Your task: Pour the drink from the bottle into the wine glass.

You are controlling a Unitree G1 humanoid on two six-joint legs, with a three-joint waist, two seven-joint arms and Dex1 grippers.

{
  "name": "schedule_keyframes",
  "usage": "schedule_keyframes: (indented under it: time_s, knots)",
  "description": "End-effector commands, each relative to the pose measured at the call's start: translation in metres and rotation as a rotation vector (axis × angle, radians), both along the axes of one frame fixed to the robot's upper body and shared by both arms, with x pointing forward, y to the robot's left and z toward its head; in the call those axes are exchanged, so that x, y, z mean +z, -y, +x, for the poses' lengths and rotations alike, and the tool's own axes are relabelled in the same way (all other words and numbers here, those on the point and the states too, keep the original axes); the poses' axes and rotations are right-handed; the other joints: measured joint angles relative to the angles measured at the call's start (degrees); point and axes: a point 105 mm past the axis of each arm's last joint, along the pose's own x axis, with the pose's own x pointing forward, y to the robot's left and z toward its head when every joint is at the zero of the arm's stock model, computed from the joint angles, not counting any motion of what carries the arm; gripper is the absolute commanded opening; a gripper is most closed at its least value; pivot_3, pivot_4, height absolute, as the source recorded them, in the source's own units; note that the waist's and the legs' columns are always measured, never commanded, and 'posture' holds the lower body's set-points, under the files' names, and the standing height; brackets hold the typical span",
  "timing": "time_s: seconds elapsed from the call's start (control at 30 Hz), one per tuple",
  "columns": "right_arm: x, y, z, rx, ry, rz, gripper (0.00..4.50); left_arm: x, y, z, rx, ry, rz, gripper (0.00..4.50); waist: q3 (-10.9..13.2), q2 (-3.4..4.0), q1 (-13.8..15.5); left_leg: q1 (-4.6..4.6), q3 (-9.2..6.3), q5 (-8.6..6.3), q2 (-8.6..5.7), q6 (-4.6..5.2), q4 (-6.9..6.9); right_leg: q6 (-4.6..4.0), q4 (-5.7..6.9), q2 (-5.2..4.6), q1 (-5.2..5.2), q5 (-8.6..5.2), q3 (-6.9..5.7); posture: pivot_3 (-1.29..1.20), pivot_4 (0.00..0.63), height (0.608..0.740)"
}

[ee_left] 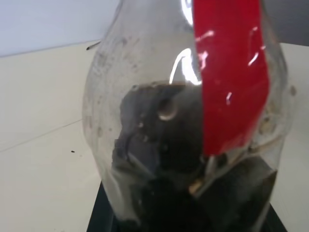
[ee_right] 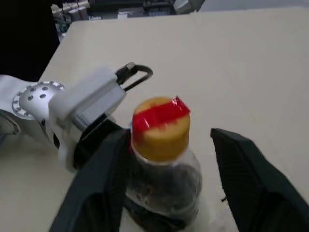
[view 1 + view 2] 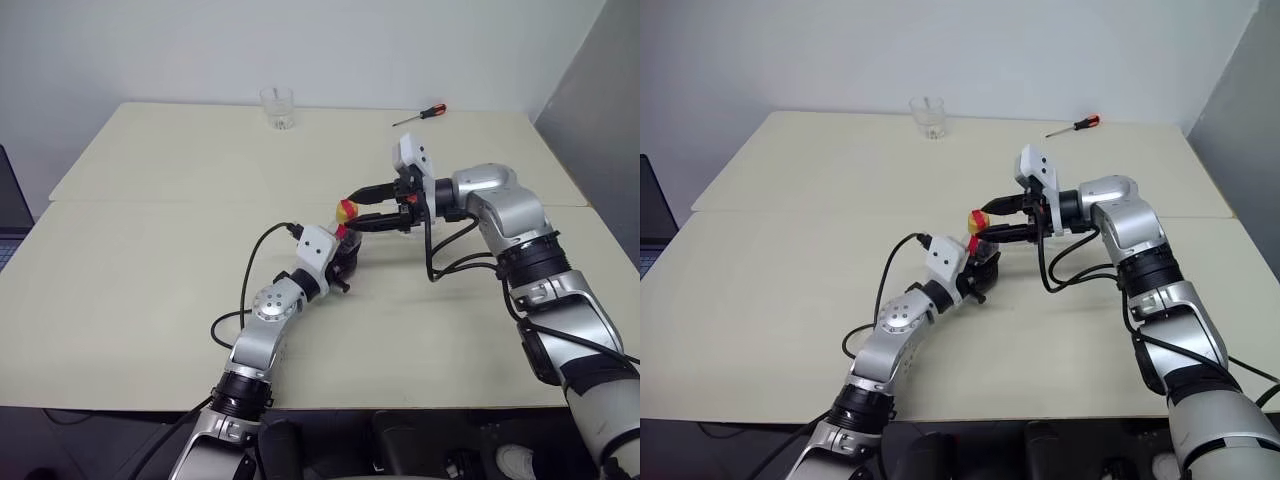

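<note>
1. Plastic bottle (image 2: 161,164) is held above my beige surface (image 3: 150,250), the dark drink (image 1: 164,159) low inside.
2. My left gripper (image 3: 980,268) is clamped on the bottle's body.
3. My right gripper (image 3: 362,208) has its fingers apart, either side of the yellow cap (image 2: 160,129).

- bottle (image 2: 163,183): clear plastic, red label strip (image 1: 231,77), yellow cap (image 2: 161,129)
- drink (image 1: 164,159): dark brown, near black
- table (image 3: 150,260): pale cream
- tumbler (image 3: 278,107): clear
- screwdriver (image 3: 420,115): red and black handle
- gripper fingers (image 2: 251,179): black
</note>
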Motion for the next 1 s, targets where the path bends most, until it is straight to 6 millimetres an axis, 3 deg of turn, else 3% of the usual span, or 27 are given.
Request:
schedule_keyframes:
  time_s: [0.03, 0.07, 0.2, 0.33, 0.47, 0.6, 0.87, 1.0]
  knots:
    - [0.027, 0.001, -0.011, 0.021, 0.054, 0.058, 4.27, 0.032, 0.008, -0.004, -0.034, 0.121, -0.043, 1.03, 0.1, 0.09, 0.0, 0.00, -0.01, 0.00, 0.00, 0.00, 0.00, 0.00, 0.00, 0.00, -0.01, 0.00, 0.02, 0.00, 0.150, 0.740]
    - [0.032, 0.001, -0.014, 0.024, 0.056, 0.073, 4.50, 0.032, 0.009, -0.004, -0.037, 0.119, -0.043, 1.03, 0.1, 0.12, -0.1, 0.00, -0.02, 0.00, 0.00, 0.00, 0.00, 0.00, 0.01, 0.00, -0.02, 0.00, 0.05, 0.00, 0.150, 0.740]
    - [0.056, 0.006, -0.027, 0.009, 0.075, 0.163, 4.50, 0.031, 0.012, -0.004, -0.048, 0.115, -0.046, 1.02, 0.1, 0.15, 0.0, -0.01, -0.03, 0.00, 0.00, 0.00, -0.01, 0.01, 0.01, 0.01, -0.02, 0.00, 0.00, 0.00, 0.150, 0.740]
    - [0.072, 0.013, -0.027, -0.129, 0.091, 0.267, 4.50, 0.031, 0.013, -0.004, -0.050, 0.117, -0.048, 1.02, 0.1, 0.15, 0.1, -0.01, -0.04, 0.00, -0.01, 0.00, -0.01, 0.01, 0.01, -0.01, 0.01, 0.00, -0.01, 0.00, 0.150, 0.740]
    - [0.064, 0.014, -0.025, -0.315, 0.168, 0.209, 4.50, 0.031, 0.012, -0.004, -0.042, 0.119, -0.049, 1.02, 0.1, 0.15, 0.0, 0.00, -0.03, 0.00, -0.01, 0.00, 0.01, 0.04, 0.02, -0.02, 0.00, -0.02, 0.03, 0.00, 0.150, 0.740]
    - [0.072, 0.008, -0.034, -0.487, 0.168, 0.279, 4.50, 0.032, 0.011, -0.004, -0.032, 0.125, -0.053, 1.02, 0.1, 0.16, -0.3, -0.02, -0.07, 0.00, 0.01, -0.01, -0.06, 0.07, 0.05, 0.00, -0.10, -0.04, 0.11, 0.00, 0.150, 0.740]
    - [0.065, -0.010, -0.056, -0.626, 0.097, 0.349, 4.50, 0.030, 0.012, -0.004, -0.030, 0.126, -0.056, 1.02, 0.1, 0.15, -0.3, -0.06, -0.07, 0.01, -0.01, -0.02, -0.07, 0.10, 0.03, -0.02, -0.10, -0.05, 0.12, 0.00, 0.150, 0.740]
    - [0.060, -0.012, -0.054, -0.711, 0.064, 0.359, 4.50, 0.030, 0.014, -0.004, -0.040, 0.127, -0.053, 1.02, 0.1, 0.15, -0.3, -0.06, -0.07, 0.01, -0.01, -0.01, -0.06, 0.27, 0.04, -0.02, -0.10, -0.15, 0.08, 0.00, 0.150, 0.740]
